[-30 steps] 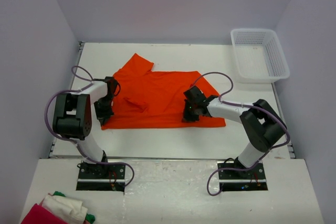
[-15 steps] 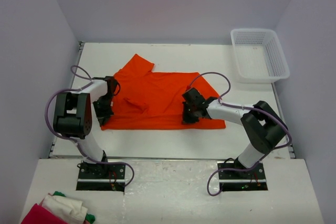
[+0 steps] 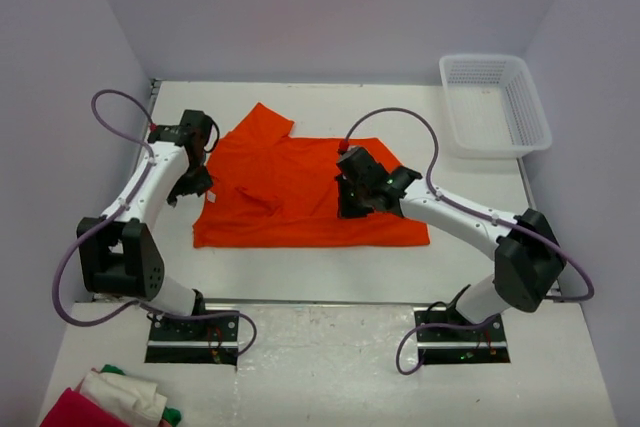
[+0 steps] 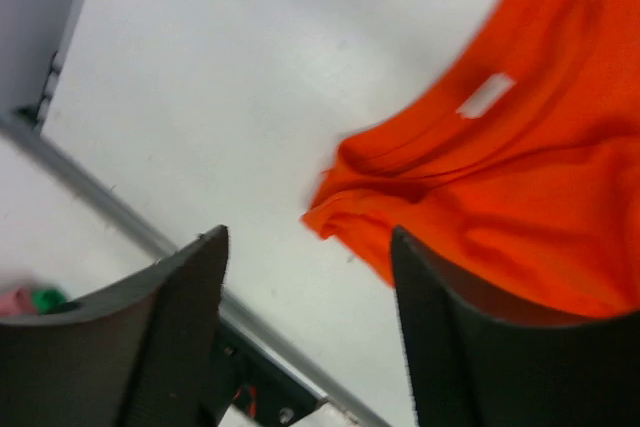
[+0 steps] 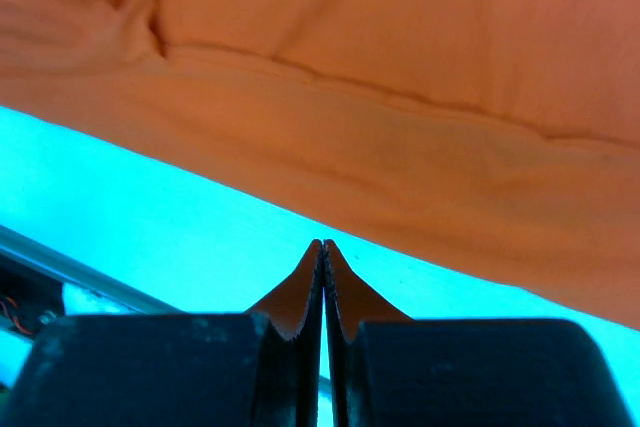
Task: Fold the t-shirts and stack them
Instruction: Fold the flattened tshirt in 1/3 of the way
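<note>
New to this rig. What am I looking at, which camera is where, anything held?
Two white-and-black robot arms stand bolted at the near edge of a white table. The overhead picture looks down from behind them. The other two come from cameras on each wrist, looking out past that arm's jaws. A plain bright orange cloth t-shirt lies spread on the table, a white plastic mesh basket sits at its far right corner, and a red, white and green cloth pile lies near the left base. The left gripper is open, holding nothing. The right gripper is shut over the shirt; whether it pinches cloth is unclear.
</note>
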